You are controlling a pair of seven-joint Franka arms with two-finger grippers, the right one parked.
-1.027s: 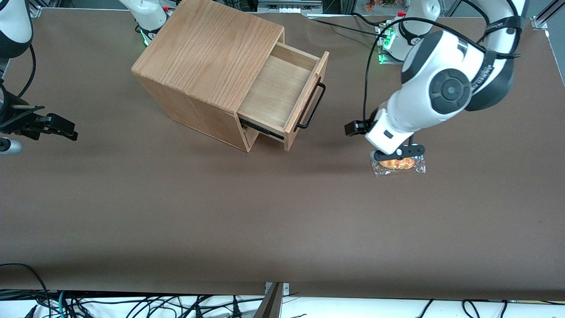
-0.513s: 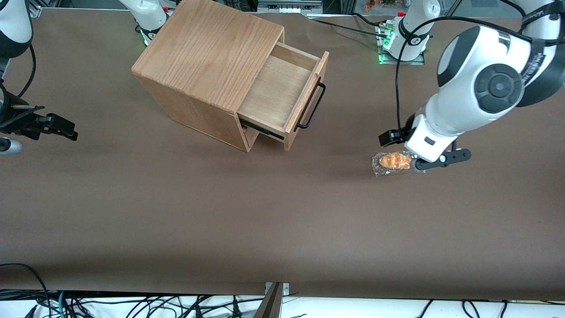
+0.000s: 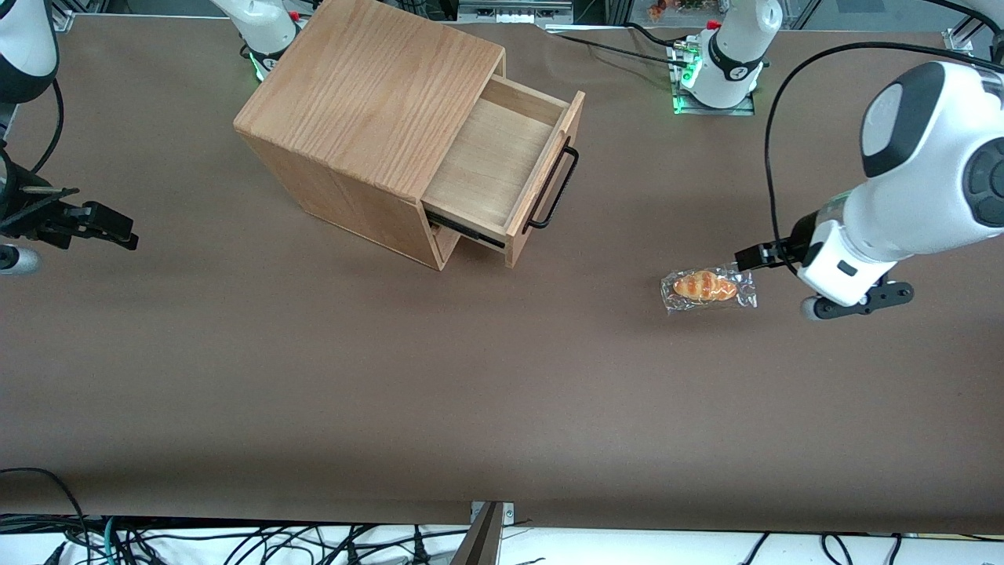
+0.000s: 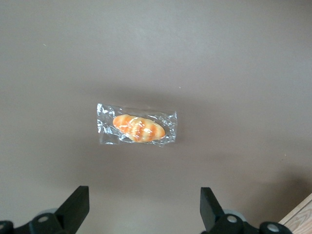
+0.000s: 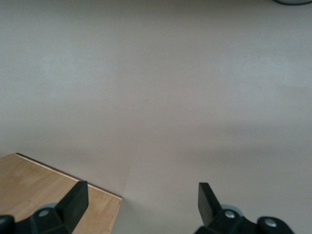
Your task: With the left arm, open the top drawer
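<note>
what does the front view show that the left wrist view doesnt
Only the front view shows the top drawer pulled out of its oak cabinet, empty inside, and the left arm. The left wrist view shows the gripper with its fingers spread open above the table. Both show the wrapped bread roll lying on the table.

The left arm (image 3: pixel 925 188) is a bulky white shell with dark grey round joint caps and a white wrist block. A black cable loops from its wrist. Its gripper (image 4: pixel 144 210) is black, with two wedge-shaped fingers (image 4: pixel 75 204) set wide apart, silver screws at their bases.
</note>
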